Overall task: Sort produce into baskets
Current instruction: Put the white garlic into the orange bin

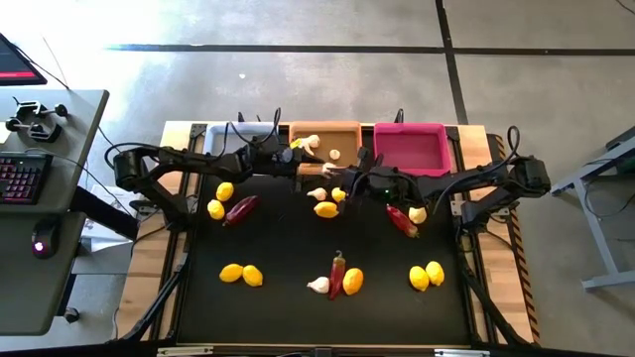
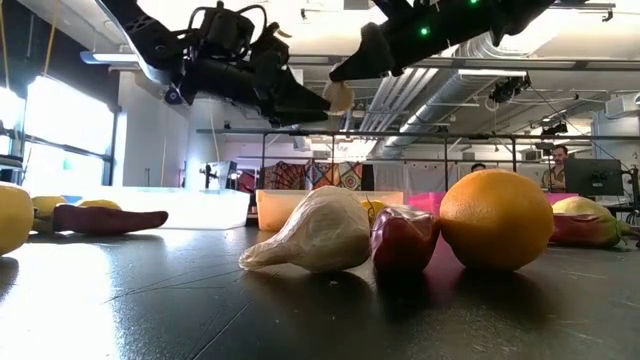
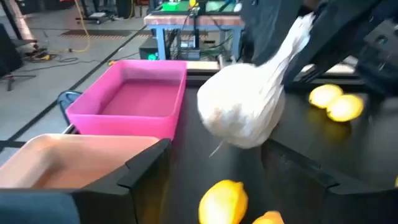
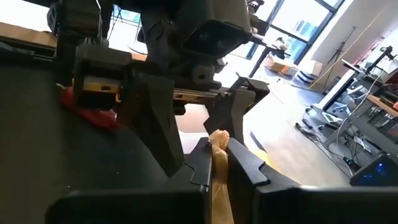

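Both grippers meeting in air over tabletop's far edge, just before orange basket [image 1: 324, 132]. Right gripper [image 4: 219, 163] pinching stalk of garlic bulb [image 3: 244, 111], jaws closed tight on it; bulb hanging clear of surface. Left gripper [image 1: 310, 164] sitting beside bulb, fingers spread, gripping nothing. Possibly one garlic bulb already lying inside orange basket, too small to confirm. Magenta basket [image 1: 411, 146] and white basket [image 1: 244, 133] flanking orange one. Lemons [image 1: 243, 274], chili peppers [image 1: 241, 209] lying scattered across tabletop [image 1: 288, 248].
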